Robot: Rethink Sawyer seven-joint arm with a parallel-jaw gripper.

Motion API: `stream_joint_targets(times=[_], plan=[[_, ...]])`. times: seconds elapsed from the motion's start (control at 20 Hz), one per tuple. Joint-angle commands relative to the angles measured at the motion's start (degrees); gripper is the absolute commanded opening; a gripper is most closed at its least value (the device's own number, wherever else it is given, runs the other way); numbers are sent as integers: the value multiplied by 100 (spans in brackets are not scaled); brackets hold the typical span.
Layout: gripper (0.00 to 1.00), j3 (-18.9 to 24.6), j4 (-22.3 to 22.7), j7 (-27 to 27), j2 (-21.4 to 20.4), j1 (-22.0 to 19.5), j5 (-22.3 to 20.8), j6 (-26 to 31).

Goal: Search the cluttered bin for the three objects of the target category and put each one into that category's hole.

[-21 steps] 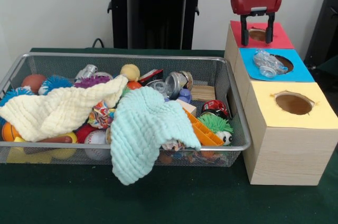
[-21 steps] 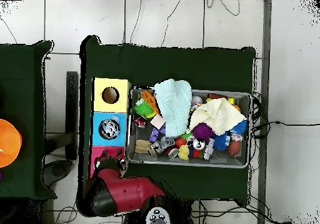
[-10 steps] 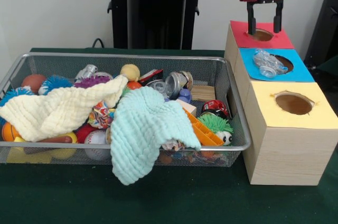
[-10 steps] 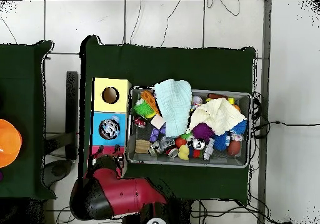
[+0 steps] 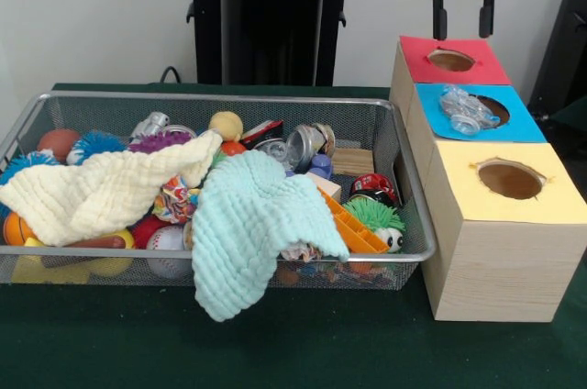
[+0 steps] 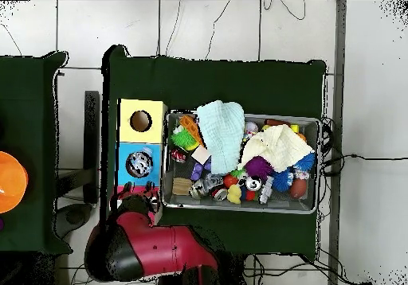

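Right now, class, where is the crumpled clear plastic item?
In the front view, the clear plastic item lies on the blue box top, partly over its hole, between red and yellow.

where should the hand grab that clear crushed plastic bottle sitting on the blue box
Probably from straight above, pinching the crushed plastic bottle across its narrow width near the middle. It lies flat on the blue box top, partly over the hole, so its sides are exposed and nothing crowds it. The hand hangs open above the red box just behind it.
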Motion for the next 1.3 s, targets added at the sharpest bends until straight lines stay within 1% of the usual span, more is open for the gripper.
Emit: stream_joint_targets(times=[0.05,0.3,0.55,0.7,1.05,1.3], plan=[[100,410,-788,592,240,-239,-35,53],[100,314,-1098,486,510,-197,-219,-261],[100,281,-1368,413,549,-160,-222,-50],[100,251,-1432,431,598,-135,-273,-142],[100,107,-1441,573,1022,-129,-554,-1037],[100,34,-1451,650,1311,-156,-705,-1508]])
